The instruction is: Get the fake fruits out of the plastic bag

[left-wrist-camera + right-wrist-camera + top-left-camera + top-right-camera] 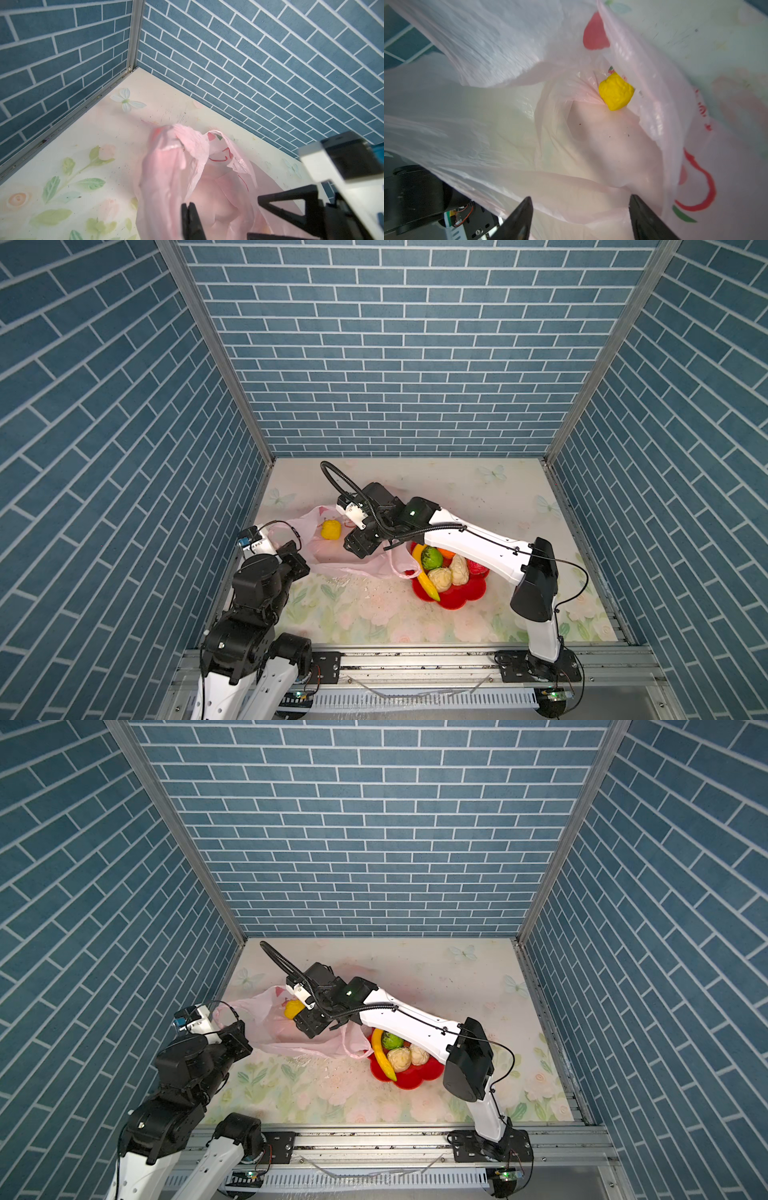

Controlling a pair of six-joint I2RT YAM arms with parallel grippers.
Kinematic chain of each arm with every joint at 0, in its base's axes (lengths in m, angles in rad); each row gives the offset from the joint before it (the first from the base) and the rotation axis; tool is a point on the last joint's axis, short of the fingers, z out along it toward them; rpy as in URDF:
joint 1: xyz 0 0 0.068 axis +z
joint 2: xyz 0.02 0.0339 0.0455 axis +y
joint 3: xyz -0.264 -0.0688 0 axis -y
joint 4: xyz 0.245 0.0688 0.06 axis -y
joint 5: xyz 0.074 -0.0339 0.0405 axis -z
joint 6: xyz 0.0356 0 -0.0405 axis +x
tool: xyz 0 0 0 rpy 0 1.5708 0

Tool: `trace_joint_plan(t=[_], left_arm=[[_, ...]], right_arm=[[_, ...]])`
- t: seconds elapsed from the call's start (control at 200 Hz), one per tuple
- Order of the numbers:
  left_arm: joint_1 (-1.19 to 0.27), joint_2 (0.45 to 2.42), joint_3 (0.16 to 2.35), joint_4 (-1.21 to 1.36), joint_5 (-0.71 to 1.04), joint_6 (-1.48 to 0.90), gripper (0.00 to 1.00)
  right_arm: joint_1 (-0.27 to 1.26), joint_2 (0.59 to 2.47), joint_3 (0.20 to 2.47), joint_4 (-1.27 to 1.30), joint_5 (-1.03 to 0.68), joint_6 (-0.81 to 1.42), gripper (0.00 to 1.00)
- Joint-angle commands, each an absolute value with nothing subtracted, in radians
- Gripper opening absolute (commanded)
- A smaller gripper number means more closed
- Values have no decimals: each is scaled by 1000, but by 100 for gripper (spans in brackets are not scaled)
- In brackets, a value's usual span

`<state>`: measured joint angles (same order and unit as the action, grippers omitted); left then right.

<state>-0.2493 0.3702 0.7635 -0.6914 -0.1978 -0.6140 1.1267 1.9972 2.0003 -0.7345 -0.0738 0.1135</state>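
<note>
The pale-pink plastic bag [332, 562] [282, 1042] lies left of centre on the table, its mouth lifted. One yellow fake fruit [331, 529] [293, 1008] sits deep inside it, small and bright in the right wrist view [616, 92]. My left gripper [294, 549] [190, 207] is shut on the bag's [172, 176] edge and holds it up. My right gripper [352, 546] [580, 202] is open at the bag's [488, 104] mouth with nothing between its fingers, well short of the yellow fruit. Other fake fruits lie in the bowl: a banana [426, 580], a green one [432, 558] and two cream ones [440, 578].
A red flower-shaped bowl [461, 602] [411, 1082] stands right of the bag, under the right forearm. One loop handle of the bag [405, 568] drapes against the bowl. Blue brick walls close in the left, back and right sides. A metal rail [415, 659] runs along the front.
</note>
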Motion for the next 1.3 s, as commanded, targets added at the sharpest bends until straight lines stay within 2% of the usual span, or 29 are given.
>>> trace_joint_plan(t=[0.0, 0.395, 0.625, 1.015, 1.295], left_arm=[[-253, 318, 723, -734, -172, -643, 3], [-254, 253, 654, -755, -122, -673, 3], [-253, 240, 629, -746, -77, -681, 3], [-253, 217, 620, -764, -73, -678, 3], [-253, 216, 653, -787, -77, -649, 3]], right_arm=[[1129, 2018, 2122, -853, 16, -79, 74], [1114, 2397, 2579, -1015, -18, -247, 75], [1096, 2455, 2587, -940, 2, -242, 75], [1094, 2465, 2497, -667, 59, -266, 76], [1091, 2523, 2550, -622, 37, -282, 77]])
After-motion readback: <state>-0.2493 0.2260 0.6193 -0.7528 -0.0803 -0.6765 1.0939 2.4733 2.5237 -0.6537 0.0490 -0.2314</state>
